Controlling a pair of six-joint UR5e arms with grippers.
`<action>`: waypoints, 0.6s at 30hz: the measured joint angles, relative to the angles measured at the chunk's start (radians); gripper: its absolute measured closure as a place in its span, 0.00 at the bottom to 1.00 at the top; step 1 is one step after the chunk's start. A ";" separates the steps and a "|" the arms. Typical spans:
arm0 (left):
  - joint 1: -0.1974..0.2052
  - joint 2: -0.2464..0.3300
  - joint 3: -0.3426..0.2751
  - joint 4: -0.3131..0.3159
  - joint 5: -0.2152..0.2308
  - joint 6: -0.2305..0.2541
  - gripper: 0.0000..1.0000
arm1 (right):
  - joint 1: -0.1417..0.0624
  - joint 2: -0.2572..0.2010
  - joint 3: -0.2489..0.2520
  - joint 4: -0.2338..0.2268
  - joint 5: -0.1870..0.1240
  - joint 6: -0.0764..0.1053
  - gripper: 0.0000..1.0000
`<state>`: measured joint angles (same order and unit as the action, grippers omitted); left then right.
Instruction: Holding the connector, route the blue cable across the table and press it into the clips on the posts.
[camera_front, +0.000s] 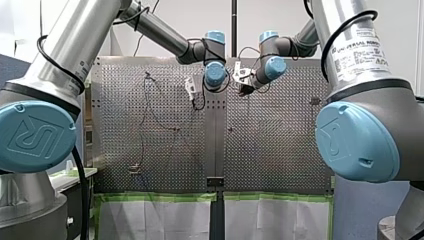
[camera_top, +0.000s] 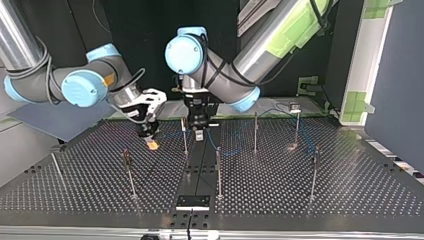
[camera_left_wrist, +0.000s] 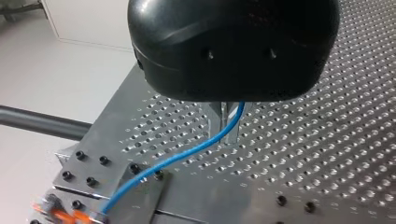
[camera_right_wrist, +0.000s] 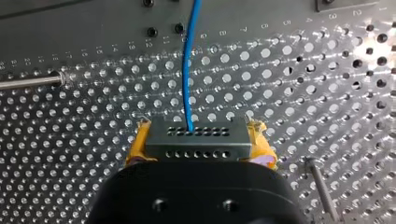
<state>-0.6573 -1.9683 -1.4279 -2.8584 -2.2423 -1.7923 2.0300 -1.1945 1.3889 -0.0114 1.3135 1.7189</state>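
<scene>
In the right wrist view my right gripper (camera_right_wrist: 196, 142) is shut on a grey metal connector (camera_right_wrist: 196, 136), its yellow pads (camera_right_wrist: 136, 145) on both ends. The blue cable (camera_right_wrist: 188, 70) leaves the connector and runs straight ahead over the perforated table. In the left wrist view my black left gripper (camera_left_wrist: 228, 135) has its metal fingers shut on the blue cable (camera_left_wrist: 187, 154) just above the table. In the top view my right gripper (camera_top: 150, 139) holds the connector (camera_top: 153, 145) low at centre left, and my left gripper (camera_top: 199, 133) hangs close beside it near a post (camera_top: 184, 136).
Several thin upright posts with clips stand on the table, such as one (camera_top: 218, 172) in the middle, one (camera_top: 255, 131) behind it and one (camera_top: 314, 172) at the top view's right. Another post (camera_top: 129, 172) stands at the left. A black plate (camera_top: 192, 201) sits at the near edge.
</scene>
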 joint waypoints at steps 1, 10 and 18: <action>0.000 0.000 -0.008 0.008 0.001 -0.001 0.98 | 0.000 -0.004 0.003 0.000 0.001 0.000 1.00; -0.001 0.000 -0.095 0.088 0.028 0.000 0.98 | -0.003 -0.019 0.056 -0.005 0.012 -0.003 1.00; 0.001 -0.003 -0.174 0.152 0.080 0.008 0.98 | -0.016 -0.020 0.130 -0.043 0.021 0.002 1.00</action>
<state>-0.6566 -1.9709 -1.6017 -2.7065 -2.1626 -1.7839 2.0140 -1.2144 1.5186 -0.0543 1.3349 1.7210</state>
